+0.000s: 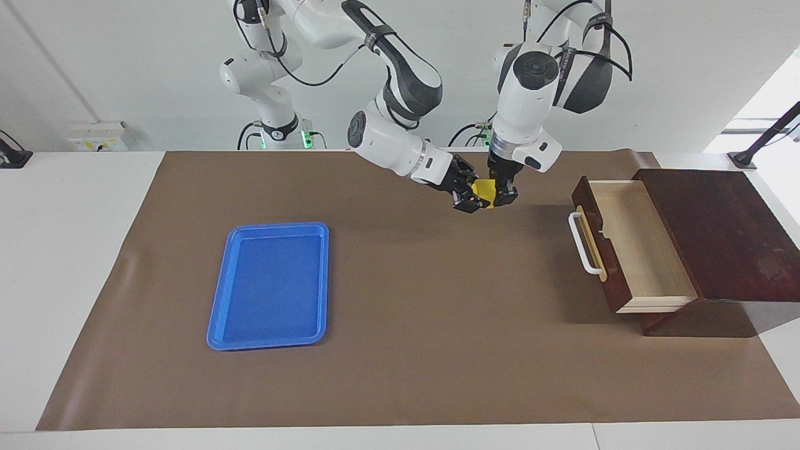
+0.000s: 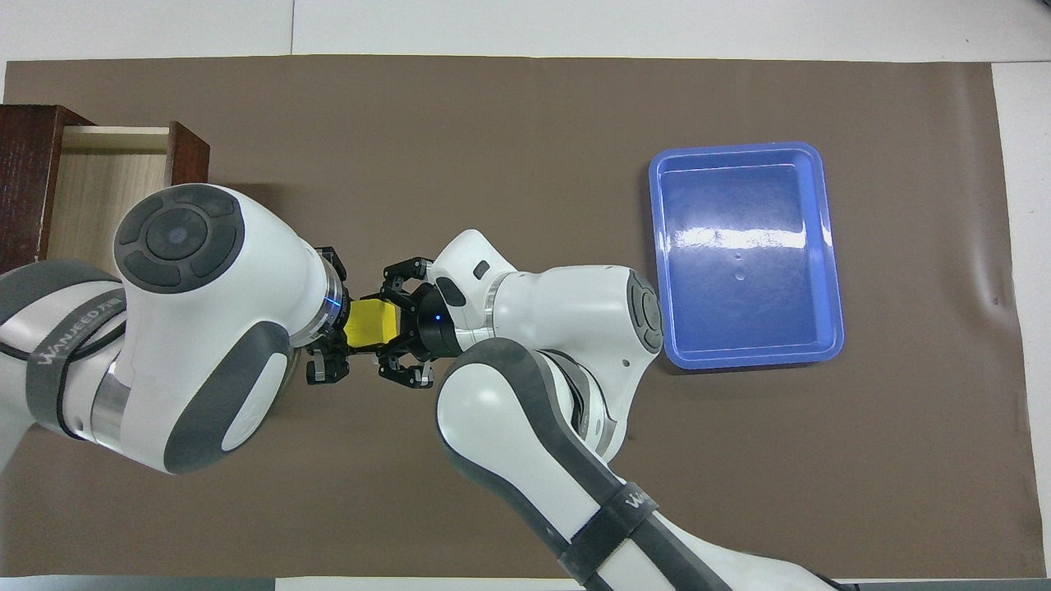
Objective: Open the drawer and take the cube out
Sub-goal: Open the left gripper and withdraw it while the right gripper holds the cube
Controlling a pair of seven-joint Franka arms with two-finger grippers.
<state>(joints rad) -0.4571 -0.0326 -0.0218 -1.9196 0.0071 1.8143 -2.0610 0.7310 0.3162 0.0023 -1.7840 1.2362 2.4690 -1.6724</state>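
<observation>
the small, solid yellow cube (image 1: 484, 189) hangs over the matte brown mat (image 1: 400, 350), pinched between the left gripper (image 1: 502, 195) and right gripper (image 1: 470, 200); the glossy dark-wood drawer (image 1: 631, 247) gapes open.

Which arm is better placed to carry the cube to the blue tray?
Likely right: the right gripper is shut on the cube, beside the left gripper, and the blue tray lies toward the right arm's end.

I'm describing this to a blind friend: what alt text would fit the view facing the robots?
Two white robot arms meet in mid-air over a brown mat, the left gripper and right gripper both on a small yellow cube. A wooden drawer stands open and empty by the left arm; a blue tray lies by the right arm.
</observation>
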